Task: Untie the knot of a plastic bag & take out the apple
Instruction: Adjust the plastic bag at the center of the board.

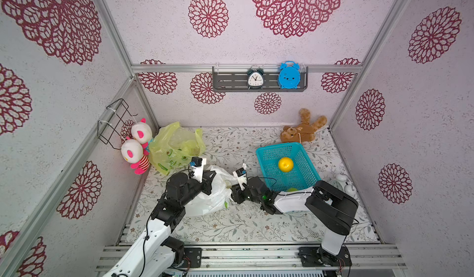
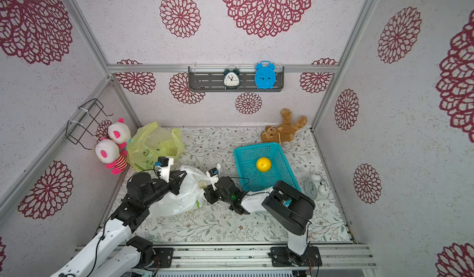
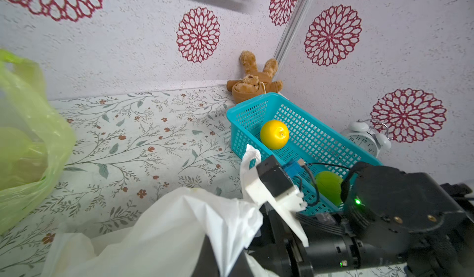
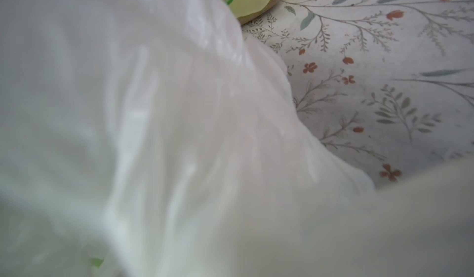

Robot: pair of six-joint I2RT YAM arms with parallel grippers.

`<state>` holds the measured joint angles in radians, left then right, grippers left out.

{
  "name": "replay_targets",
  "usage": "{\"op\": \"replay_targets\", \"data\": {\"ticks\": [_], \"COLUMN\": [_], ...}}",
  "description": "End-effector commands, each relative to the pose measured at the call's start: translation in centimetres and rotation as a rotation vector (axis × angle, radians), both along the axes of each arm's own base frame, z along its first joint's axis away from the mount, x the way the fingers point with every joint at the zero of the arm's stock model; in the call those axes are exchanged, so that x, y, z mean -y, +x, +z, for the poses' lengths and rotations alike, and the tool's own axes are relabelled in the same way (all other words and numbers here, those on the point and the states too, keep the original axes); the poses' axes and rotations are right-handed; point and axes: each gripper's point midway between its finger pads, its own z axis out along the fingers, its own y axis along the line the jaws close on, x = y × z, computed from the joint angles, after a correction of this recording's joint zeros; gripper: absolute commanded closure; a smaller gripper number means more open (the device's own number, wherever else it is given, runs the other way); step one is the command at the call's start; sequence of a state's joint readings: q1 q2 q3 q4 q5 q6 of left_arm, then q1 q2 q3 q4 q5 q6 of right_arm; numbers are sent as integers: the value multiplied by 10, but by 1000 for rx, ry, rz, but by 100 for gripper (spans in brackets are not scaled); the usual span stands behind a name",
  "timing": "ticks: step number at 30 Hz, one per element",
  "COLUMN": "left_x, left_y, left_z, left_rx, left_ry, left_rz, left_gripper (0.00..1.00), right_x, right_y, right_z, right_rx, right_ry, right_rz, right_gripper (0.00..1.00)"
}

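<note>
One crumpled, translucent white bag (image 1: 213,198); left jaws clamped on it, right jaws' state unclear.

The white bag (image 1: 213,201) is thin, glossy, crinkled plastic film; the teal basket (image 1: 272,155) is rigid perforated plastic; the bench (image 1: 230,224) wears a matt floral covering.

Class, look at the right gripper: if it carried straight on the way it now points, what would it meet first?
The white bag: the right gripper points into its side, and plastic fills most of the right wrist view. Whether they already touch is unclear.
</note>
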<state>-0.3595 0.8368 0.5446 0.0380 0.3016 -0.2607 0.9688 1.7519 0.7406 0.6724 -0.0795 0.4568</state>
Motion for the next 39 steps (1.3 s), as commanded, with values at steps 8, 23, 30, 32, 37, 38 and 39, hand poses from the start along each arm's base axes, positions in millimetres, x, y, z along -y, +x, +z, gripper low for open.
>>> {"op": "replay_targets", "data": {"ticks": [8,23,30,32,37,38,39], "left_x": [47,64,47,37,4,4,3], "left_y": [22,14,11,13,27,29,31], "left_z": [107,4,-8,-13,-39,-40,-42], "left_rx": [198,-44,-41,-45,-92,-100,-116], "left_ry": [-109,-221,-210,-195,-157,-160,-163], "left_rz": [-246,-347,-275,-233,-91,-94,-95], "left_gripper": [100,100,100,100,100,100,100], "right_x": [61,49,39,41,40,40,41], "right_y": [-25,8,30,34,25,23,23], "right_z": [116,136,95,75,30,21,11], "right_rx": [255,353,260,219,122,97,73], "right_ry": [92,112,158,162,105,94,76], "right_rz": [-71,-96,-145,-167,-179,-181,-188], "right_gripper": [48,48,50,51,53,53,53]}}
